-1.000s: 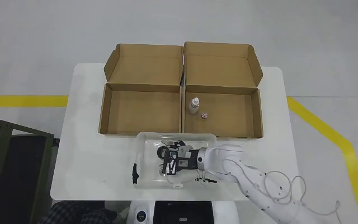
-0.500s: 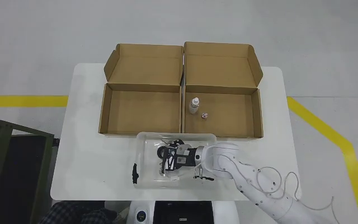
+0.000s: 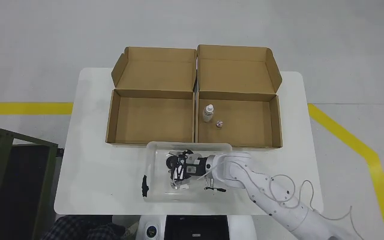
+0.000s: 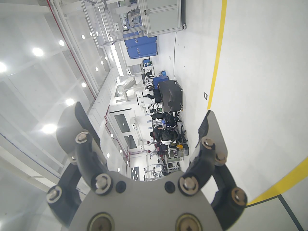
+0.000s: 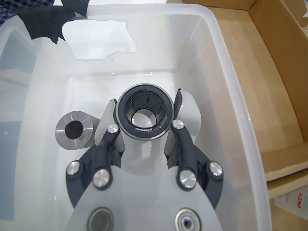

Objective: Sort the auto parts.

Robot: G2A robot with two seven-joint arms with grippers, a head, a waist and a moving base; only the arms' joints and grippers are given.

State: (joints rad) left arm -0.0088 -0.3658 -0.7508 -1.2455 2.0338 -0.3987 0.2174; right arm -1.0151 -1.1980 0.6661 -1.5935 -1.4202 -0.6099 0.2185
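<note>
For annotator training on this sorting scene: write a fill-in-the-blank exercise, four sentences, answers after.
1. The bearing sits between the fingers of the ___ gripper, inside the clear bin.
2. Beyond the bin stand ___ open cardboard boxes.
3. The box on the right arm's side holds a small white ___.
4. The left gripper has its fingers ___.
Missing words: right; two; bottle; open.

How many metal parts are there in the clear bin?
2. A bearing is gripped in the right claw; a cylinder lies beside it on the floor of the bin. More may be hidden under the claw.
</note>
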